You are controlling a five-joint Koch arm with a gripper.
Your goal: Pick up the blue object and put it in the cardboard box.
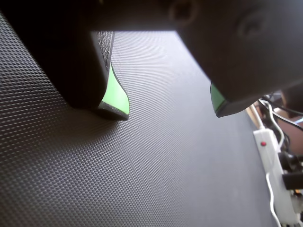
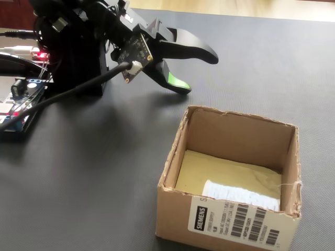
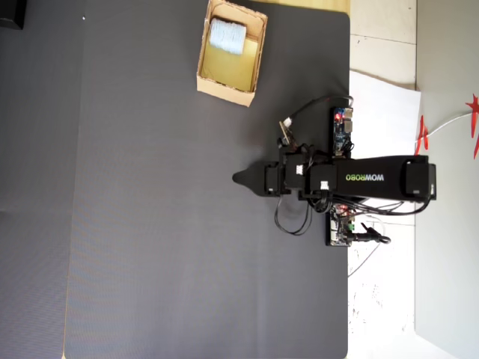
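The pale blue object lies inside the cardboard box, against its far end in the overhead view. In the fixed view it shows as a whitish roll on the yellowish floor behind the box's front wall. My gripper hangs low over the black mat near the arm's base, well away from the box. Its jaws stand apart with bare mat between the green pads, so the gripper is open and holds nothing. From above, the gripper points left.
A textured black mat covers the table. Circuit boards with cables and a white sheet lie beside the arm's base at the mat's right edge. A white power strip sits off the mat's edge in the wrist view.
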